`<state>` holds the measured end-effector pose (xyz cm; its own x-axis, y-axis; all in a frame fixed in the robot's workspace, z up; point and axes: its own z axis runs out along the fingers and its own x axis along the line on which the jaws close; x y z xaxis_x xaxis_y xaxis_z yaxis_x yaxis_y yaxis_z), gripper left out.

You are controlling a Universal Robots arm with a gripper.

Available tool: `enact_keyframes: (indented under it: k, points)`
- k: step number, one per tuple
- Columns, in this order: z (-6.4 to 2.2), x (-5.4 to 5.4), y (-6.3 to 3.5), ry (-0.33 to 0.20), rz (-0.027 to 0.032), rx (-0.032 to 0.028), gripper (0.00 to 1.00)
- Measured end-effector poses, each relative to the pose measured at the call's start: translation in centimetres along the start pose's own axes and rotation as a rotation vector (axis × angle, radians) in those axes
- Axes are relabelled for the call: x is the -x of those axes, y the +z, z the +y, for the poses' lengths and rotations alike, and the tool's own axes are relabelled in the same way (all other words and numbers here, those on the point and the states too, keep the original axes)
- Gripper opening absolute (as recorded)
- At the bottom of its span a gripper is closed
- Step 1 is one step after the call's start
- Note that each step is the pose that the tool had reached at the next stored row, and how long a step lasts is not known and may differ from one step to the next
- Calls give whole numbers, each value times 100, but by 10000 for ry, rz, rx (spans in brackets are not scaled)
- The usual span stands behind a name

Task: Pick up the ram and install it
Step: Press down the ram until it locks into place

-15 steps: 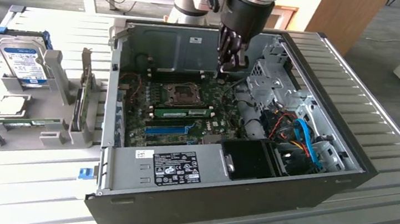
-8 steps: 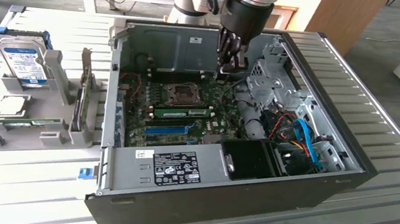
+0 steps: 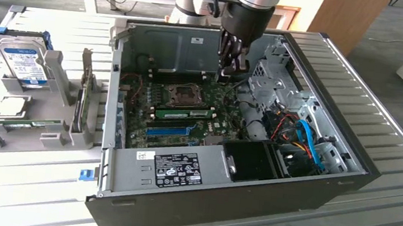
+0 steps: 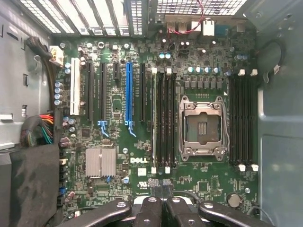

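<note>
A green ram stick (image 3: 186,113) with a white label sits in a memory slot of the motherboard (image 3: 215,128), just in front of the CPU socket (image 3: 185,93). In the wrist view the ram (image 4: 154,118) shows edge-on as a thin pale strip in the slot nearest the blue slot (image 4: 128,92). My gripper (image 3: 230,70) hangs inside the open computer case (image 3: 329,185), above the board's far side and apart from the ram. Its black fingers (image 4: 150,210) are shut, with nothing between them; the gripper (image 4: 162,202) points down at the board.
On the exterior view's left, a grey holder (image 3: 49,131) carries a silver hard drive (image 3: 23,60) with a blue label and a small green stick (image 3: 31,124). Case walls, a drive cage (image 3: 276,79) and blue and orange cables (image 3: 307,144) crowd the board's right side.
</note>
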<state>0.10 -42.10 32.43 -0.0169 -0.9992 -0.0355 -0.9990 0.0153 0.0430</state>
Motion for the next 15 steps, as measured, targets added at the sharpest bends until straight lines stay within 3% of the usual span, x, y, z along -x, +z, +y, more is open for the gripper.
enact_keyframes:
  k: [15]
  points:
    - [-6, -6, 144, 1, 1, 0, 11]
